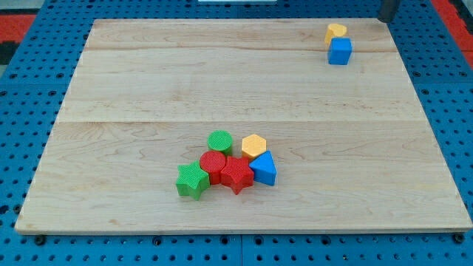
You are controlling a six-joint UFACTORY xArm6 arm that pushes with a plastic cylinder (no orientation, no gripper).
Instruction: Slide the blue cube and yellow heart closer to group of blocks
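Observation:
The blue cube (340,51) sits near the view's top right on the wooden board (148,89), touching the yellow heart (335,32) just above it. The group lies low in the middle: a green cylinder (219,141), a yellow hexagon (253,145), a red cylinder (213,165), a red star (236,174), a blue triangle (264,169) and a green star (192,181), all packed together. A dark rod (387,9) shows at the view's top right edge, up and to the right of the yellow heart; my tip (386,20) stands at the board's top edge, apart from both blocks.
The board lies on a blue pegboard surface (29,148). Red matting (451,15) shows at the top corners.

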